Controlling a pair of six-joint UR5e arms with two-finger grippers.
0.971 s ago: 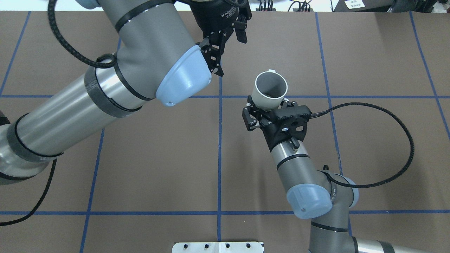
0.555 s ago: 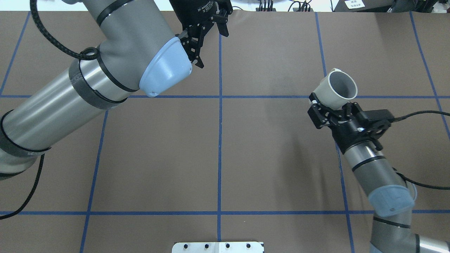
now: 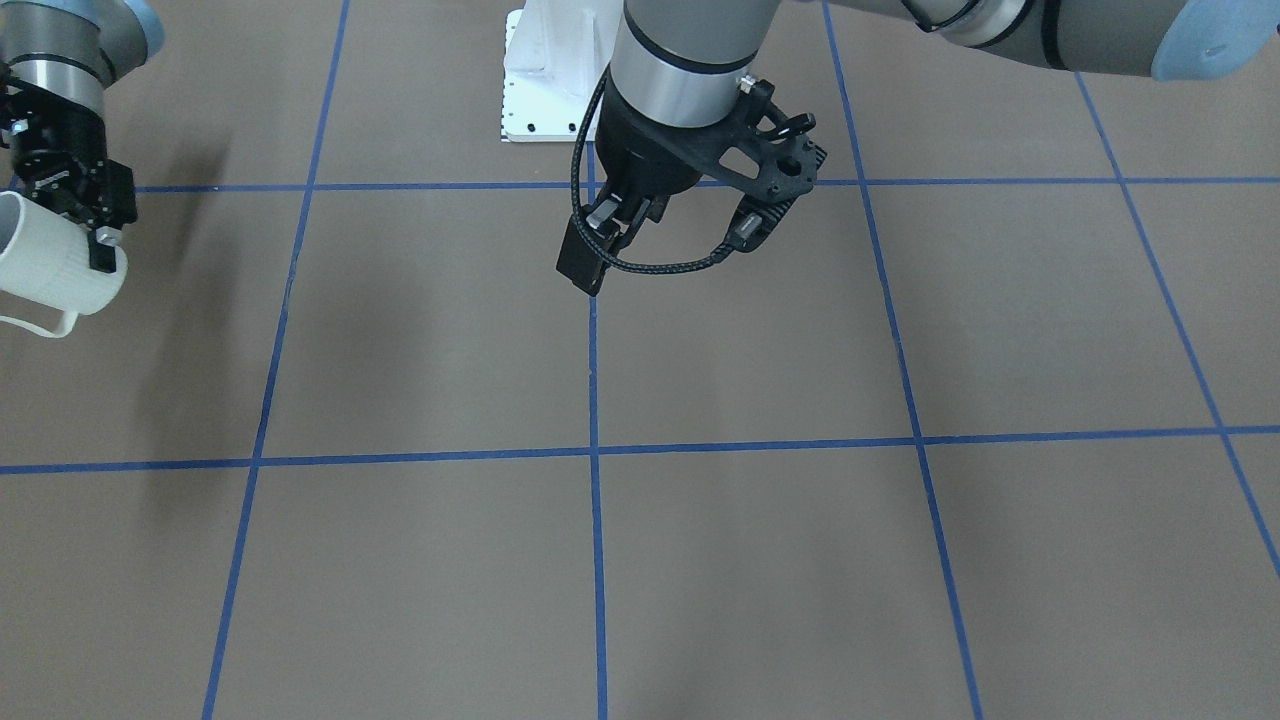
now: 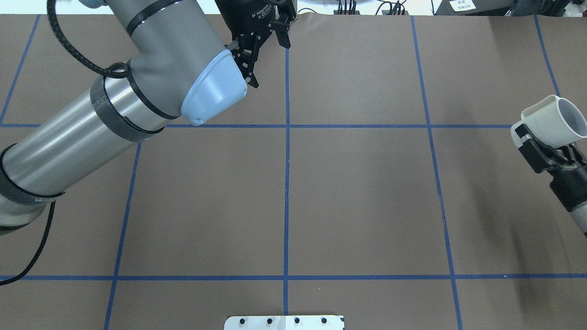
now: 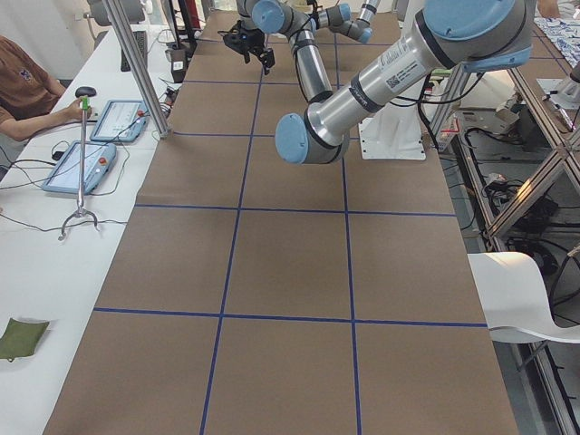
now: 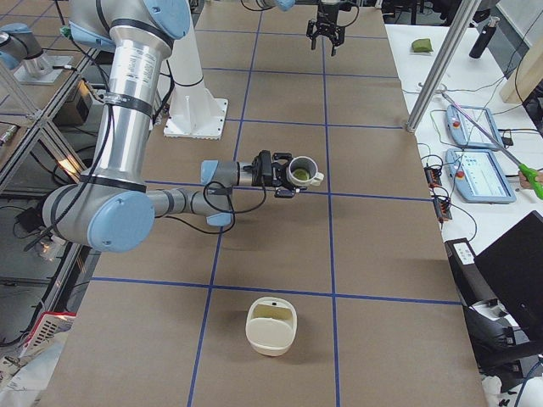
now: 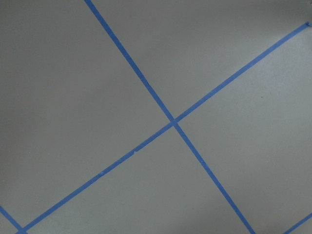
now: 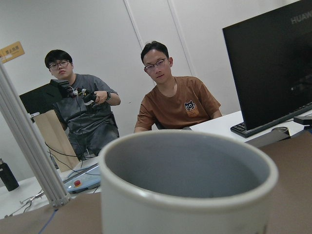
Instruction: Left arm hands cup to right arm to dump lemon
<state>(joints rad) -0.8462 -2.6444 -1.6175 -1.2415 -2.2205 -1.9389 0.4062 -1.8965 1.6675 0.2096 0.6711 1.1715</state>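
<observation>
The cream-white cup (image 4: pixel 552 120) is held in the air at the table's right edge, tipped onto its side with its mouth pointing outward. My right gripper (image 4: pixel 545 143) is shut on its body. It also shows in the front view (image 3: pixel 50 265) and the right side view (image 6: pixel 303 172), where the yellow-green lemon (image 6: pixel 299 175) lies inside. The right wrist view shows the cup's rim (image 8: pixel 185 163) and grey inside. My left gripper (image 4: pixel 268 50) is open and empty over the far middle of the table, also seen in the front view (image 3: pixel 590 255).
A cream-white container (image 6: pixel 271 325) sits on the table beyond the cup, toward the right end. The white robot base plate (image 4: pixel 284 322) is at the near edge. Operators sit at desks past the table, one (image 8: pixel 170 97) facing the cup.
My right arm has swung the cup from the table's middle out to the right edge and tipped it further over. My left gripper has moved a little to the left, still open.
</observation>
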